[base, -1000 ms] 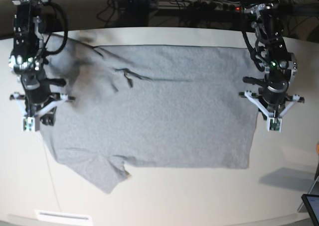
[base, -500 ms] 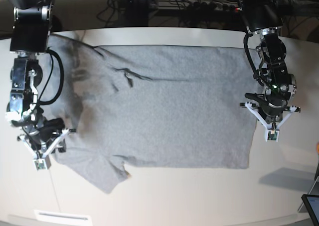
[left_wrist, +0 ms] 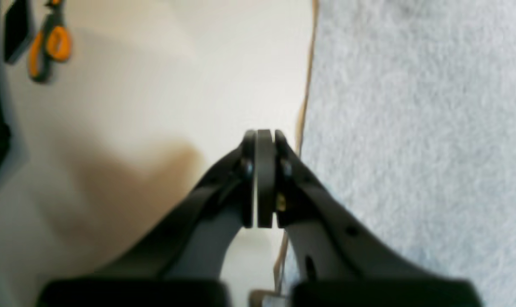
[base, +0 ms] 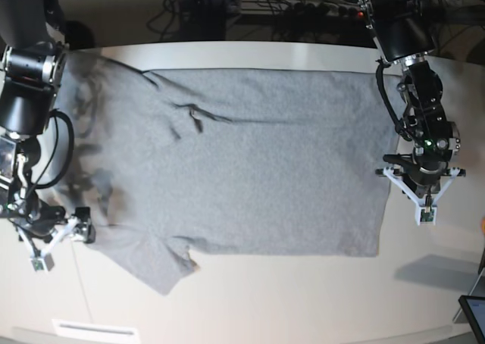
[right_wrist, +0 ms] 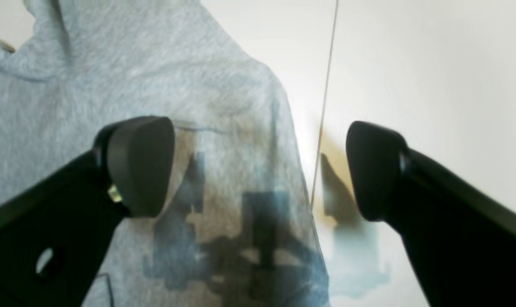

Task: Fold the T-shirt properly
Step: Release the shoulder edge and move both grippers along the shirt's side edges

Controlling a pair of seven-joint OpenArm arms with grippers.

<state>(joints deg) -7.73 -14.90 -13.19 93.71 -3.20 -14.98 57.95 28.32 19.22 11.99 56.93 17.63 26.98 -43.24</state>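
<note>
Left wrist view: the left gripper (left_wrist: pixel 260 179) is clenched, its black curved fingers (left_wrist: pixel 265 170) pressed flat together with nothing between them. It hangs over the smooth cream table (left_wrist: pixel 155 85), just beside the shirt (left_wrist: pixel 411 128), whose straight edge runs up the picture right of the tips. The cloth is heather-grey, soft and finely flecked. An orange-and-black tool (left_wrist: pixel 49 42), blurred, lies on the table well away from the shirt.

Right wrist view: the right gripper (right_wrist: pixel 258 166) is released, its rounded matte-black pads (right_wrist: pixel 140 164) spread wide and holding nothing. One pad is over the shirt (right_wrist: pixel 134 85), the other over bare table (right_wrist: pixel 411 64). The shirt's rounded edge falls between them, and the arm's shadow lies on the cloth.

Base view: the shirt (base: pixel 258 162) lies spread flat on the table (base: pixel 265 306), plain side up, with small creases near the collar. The right gripper (base: pixel 47 247) is at its sleeve end, the left gripper (base: pixel 424 201) just off the opposite straight edge.
</note>
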